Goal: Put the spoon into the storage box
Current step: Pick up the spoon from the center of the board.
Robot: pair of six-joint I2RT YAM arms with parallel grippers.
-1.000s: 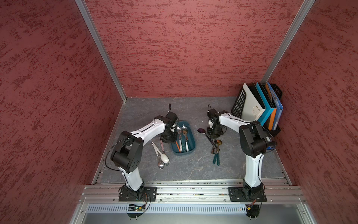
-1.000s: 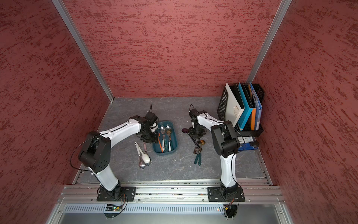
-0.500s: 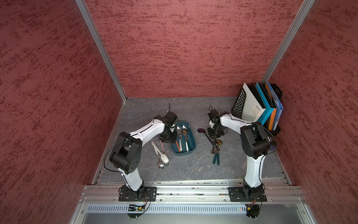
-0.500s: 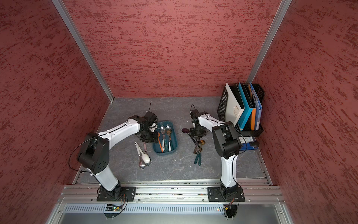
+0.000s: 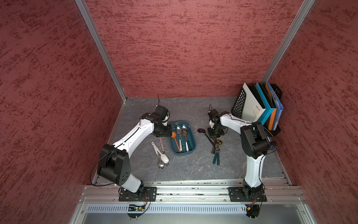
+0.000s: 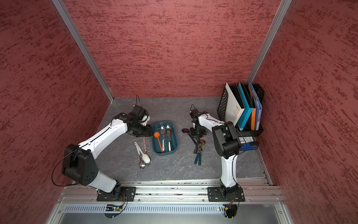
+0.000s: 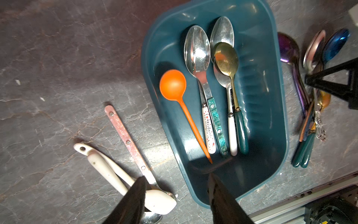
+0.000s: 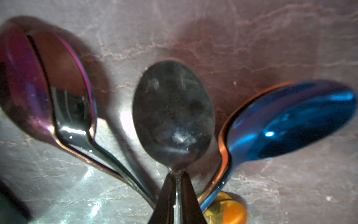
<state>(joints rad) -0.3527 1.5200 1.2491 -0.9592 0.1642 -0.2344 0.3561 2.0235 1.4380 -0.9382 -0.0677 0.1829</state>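
The grey tabletop [image 5: 193, 170] carries all items. A black mesh file rack [image 5: 239, 100] holding upright folders [image 5: 263, 108] is placed in the far right corner.

The left arm [image 5: 133, 135] and the right arm [image 5: 232, 122] are both extended toward the middle of the tabletop.

The storage box [image 5: 183, 153] is located near the centre of the tabletop, between the two arms. An orange spoon [image 7: 172, 85], at least three steel spoons [image 7: 197, 48] and a gold spoon [image 7: 225, 58] are contained in it, with bowls toward the far edge.

The left gripper [image 7: 176, 176] is positioned over the left rim of the box. Its fingers are seen spread apart, and nothing is held between them.

The right gripper [image 8: 176, 174] is positioned to the right of the box, over a cluster of loose spoons. Its fingers are clamped on the neck of a grey spoon [image 8: 172, 114]. Whether the bowl is clear of the surface cannot be determined. This spoon is flanked by a purple spoon [image 8: 38, 83] and a blue spoon [image 8: 290, 120].

A white spoon [image 7: 108, 170] and a pink-handled spoon [image 7: 126, 135] lie on the tabletop just left of the box.
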